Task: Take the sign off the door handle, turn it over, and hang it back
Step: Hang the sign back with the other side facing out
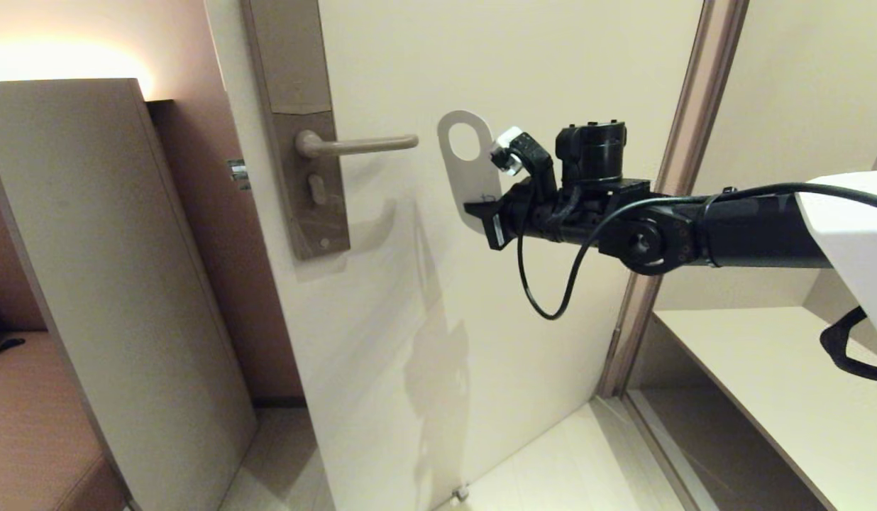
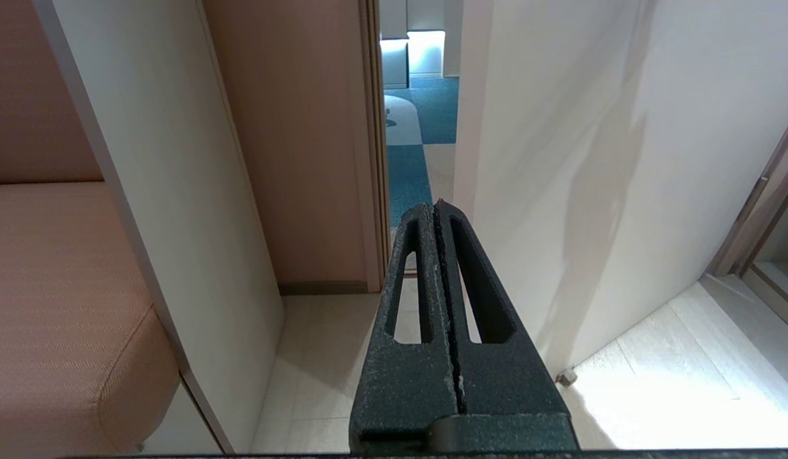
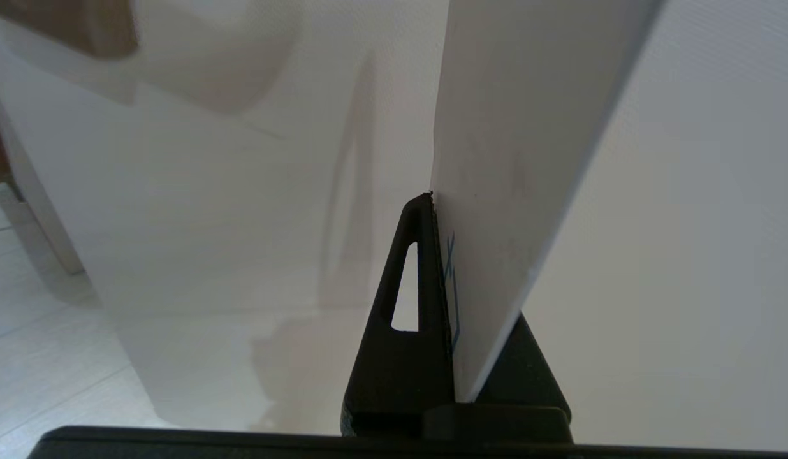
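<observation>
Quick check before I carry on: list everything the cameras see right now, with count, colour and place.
sign: one, white face showing, off the handle, held upright right of it
door handle: one, taupe-grey lever, bare, on the lock plate
door: one, cream, centre
panel: one, beige, left
seat: one, tan, far left
shelf: one, cream, lower right
right gripper: shut on the sign's lower end
left gripper: shut, empty, pointing at the doorway gap
</observation>
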You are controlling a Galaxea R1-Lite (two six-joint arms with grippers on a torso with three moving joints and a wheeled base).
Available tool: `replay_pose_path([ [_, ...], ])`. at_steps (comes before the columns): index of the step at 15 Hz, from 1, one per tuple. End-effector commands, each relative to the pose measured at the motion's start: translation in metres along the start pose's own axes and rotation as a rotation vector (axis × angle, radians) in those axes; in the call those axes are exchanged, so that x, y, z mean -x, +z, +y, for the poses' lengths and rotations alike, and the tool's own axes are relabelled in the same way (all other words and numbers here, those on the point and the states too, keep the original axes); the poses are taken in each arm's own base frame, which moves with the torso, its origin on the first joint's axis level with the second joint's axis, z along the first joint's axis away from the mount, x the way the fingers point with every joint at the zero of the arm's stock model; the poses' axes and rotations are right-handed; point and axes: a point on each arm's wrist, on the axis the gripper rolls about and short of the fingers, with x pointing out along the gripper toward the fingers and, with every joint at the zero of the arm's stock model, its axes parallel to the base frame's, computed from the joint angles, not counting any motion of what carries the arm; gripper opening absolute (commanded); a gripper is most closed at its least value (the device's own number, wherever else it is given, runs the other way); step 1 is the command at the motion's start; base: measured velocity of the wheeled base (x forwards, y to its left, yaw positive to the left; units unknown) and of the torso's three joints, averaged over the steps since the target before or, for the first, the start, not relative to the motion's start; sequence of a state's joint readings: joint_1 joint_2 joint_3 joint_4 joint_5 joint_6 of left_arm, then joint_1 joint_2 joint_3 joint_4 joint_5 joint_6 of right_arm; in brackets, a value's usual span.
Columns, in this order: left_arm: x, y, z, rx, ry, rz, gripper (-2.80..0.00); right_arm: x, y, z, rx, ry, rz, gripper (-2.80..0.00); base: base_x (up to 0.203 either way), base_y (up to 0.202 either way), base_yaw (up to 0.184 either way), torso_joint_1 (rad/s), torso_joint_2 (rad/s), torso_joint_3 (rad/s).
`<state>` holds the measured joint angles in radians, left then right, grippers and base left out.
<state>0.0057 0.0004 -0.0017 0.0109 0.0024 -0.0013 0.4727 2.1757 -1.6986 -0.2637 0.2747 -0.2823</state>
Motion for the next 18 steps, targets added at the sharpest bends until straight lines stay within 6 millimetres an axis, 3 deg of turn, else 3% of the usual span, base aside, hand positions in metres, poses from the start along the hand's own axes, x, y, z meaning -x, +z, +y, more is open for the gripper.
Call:
replay_pose_path([
  [1, 0.000, 0.000, 0.000, 0.000, 0.001, 0.000, -2.80, -0.009, 0.000, 0.006, 0.004, 0.017, -0.001, -2.80, 0.000, 0.000, 0.000, 0.000, 0.00, 0.000],
  [13, 0.000, 0.000, 0.000, 0.000, 0.001, 0.000, -2.80, -0.036, 0.003, 0.013, 0.014, 0.041, 0.043, -2.80, 0.000, 0.000, 0.000, 0.000, 0.00, 0.000],
  [18, 0.000, 0.000, 0.000, 0.000, 0.001, -0.001, -2.80, -0.037, 0.006, 0.018, 0.016, 0.053, 0.040, -2.80, 0.000, 0.000, 0.000, 0.000, 0.00, 0.000],
])
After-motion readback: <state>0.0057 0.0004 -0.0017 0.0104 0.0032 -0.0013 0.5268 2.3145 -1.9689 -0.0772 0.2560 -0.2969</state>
